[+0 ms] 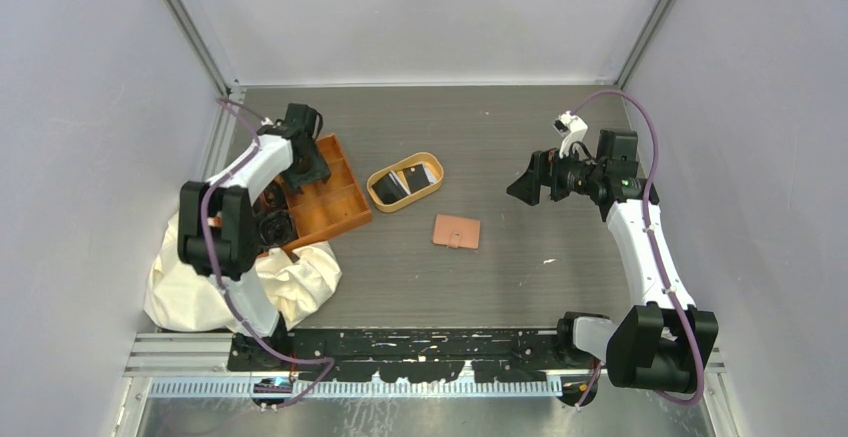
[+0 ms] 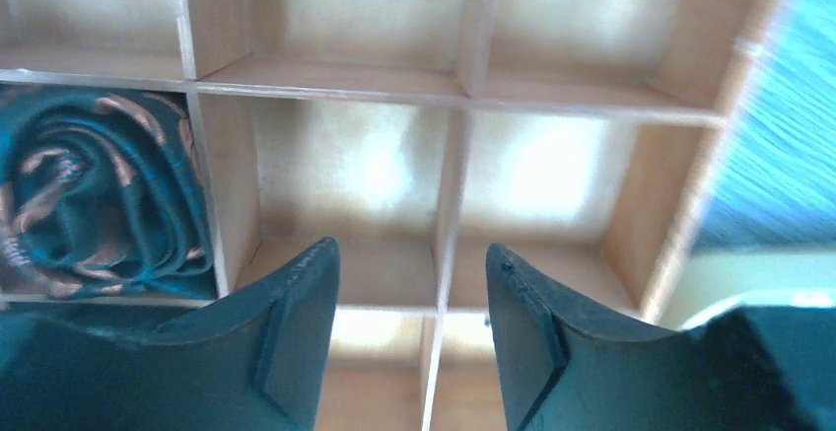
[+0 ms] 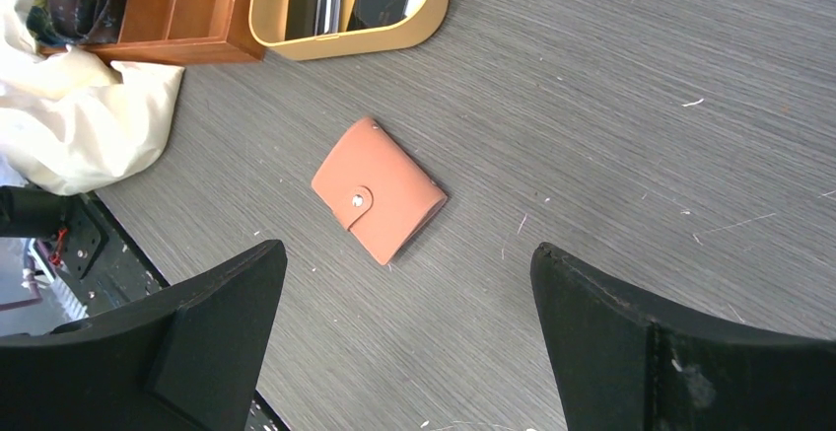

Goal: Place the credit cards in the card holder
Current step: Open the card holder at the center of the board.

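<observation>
Top external: pinkish-brown leather snap-tab card holder (image 1: 456,231) lies closed, flat on grey table (image 1: 520,277), near tan-rimmed oval tray (image 1: 372,189) holding black credit cards (image 1: 405,181). Right gripper (image 3: 406,253) spread wide, empty, above bare table right of card holder. Left gripper (image 2: 412,253) fingers parted, empty, over orange wooden compartment tray (image 2: 449,204).

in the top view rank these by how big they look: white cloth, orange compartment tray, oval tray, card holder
Largest to smallest:
1. white cloth, even with part of it hidden
2. orange compartment tray
3. oval tray
4. card holder
All lie on the table, so nearness barely matters.
</observation>
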`<control>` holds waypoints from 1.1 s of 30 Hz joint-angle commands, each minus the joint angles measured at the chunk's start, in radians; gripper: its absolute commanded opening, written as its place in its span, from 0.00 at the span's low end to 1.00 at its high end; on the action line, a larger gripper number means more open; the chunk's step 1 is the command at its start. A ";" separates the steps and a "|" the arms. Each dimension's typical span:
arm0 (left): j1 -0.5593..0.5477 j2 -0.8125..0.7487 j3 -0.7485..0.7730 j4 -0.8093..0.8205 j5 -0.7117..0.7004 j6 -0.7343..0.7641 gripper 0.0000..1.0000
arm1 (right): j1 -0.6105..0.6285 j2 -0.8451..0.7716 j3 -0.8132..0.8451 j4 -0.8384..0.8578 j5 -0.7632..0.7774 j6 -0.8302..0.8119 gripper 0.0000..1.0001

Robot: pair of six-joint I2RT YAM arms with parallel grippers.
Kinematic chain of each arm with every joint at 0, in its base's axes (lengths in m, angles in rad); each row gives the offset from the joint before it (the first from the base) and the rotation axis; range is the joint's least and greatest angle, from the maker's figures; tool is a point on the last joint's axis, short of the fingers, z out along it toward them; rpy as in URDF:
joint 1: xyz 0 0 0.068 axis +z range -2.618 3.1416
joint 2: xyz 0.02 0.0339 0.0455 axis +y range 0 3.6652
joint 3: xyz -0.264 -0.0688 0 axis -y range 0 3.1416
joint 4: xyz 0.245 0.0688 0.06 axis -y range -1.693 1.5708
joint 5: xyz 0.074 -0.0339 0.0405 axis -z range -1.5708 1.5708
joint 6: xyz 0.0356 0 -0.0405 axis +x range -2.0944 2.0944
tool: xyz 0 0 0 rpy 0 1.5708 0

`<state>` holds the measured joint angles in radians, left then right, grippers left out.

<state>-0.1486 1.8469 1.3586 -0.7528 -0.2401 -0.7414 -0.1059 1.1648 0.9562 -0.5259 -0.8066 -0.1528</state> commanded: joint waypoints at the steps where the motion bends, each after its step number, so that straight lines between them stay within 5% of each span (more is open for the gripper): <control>1: 0.004 -0.249 -0.065 0.207 0.110 0.286 0.58 | 0.006 -0.018 0.006 0.008 -0.041 -0.024 1.00; 7: -0.010 -0.399 -0.195 0.477 0.741 0.386 0.65 | 0.040 -0.013 -0.031 -0.009 -0.144 -0.121 0.99; 10: -0.123 -0.359 -0.187 0.498 0.889 0.374 0.68 | 0.060 -0.001 -0.057 -0.052 -0.216 -0.256 0.99; 13: -0.296 -0.351 -0.217 0.502 0.828 0.453 0.68 | 0.066 0.012 -0.057 -0.091 -0.222 -0.319 0.99; 17: -0.455 -0.355 -0.362 0.700 0.731 0.519 0.66 | 0.083 0.040 -0.042 -0.130 -0.191 -0.353 1.00; 20: -0.485 -0.335 -0.454 0.880 0.710 0.450 0.64 | 0.145 0.084 -0.022 -0.137 -0.080 -0.349 0.99; 28: -0.496 -0.334 -0.597 1.008 0.594 0.195 0.62 | 0.366 0.431 0.210 -0.220 0.305 -0.216 0.91; 33: -0.495 -0.397 -0.748 1.164 0.592 0.042 0.62 | 0.415 0.582 0.285 -0.232 0.335 -0.165 0.80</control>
<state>-0.6449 1.5246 0.6899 0.2165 0.3752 -0.5453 0.2855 1.6917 1.1675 -0.7136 -0.5488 -0.3809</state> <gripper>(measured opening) 0.619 0.850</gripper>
